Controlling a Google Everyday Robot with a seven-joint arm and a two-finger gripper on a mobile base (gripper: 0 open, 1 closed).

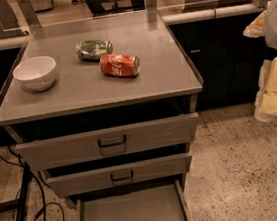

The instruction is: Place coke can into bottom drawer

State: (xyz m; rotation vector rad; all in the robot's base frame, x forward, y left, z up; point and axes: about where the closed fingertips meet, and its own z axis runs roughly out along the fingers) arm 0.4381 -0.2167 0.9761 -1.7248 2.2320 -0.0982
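The coke can (119,65) lies on its side on the grey cabinet top (76,97), right of centre. The bottom drawer (134,219) is pulled out at the foot of the cabinet, and its flat floor is bare. My gripper (270,97) hangs at the far right edge of the view, pale yellow and white. It is off to the right of the cabinet, above the level of its top, well apart from the can, and holds nothing that I can see.
A green-silver can (93,49) lies just behind the coke can. A white bowl (35,73) stands at the top's left side. Two handled drawers (112,142) sit slightly open above the bottom one. Black cables (25,217) lie on the floor at the left.
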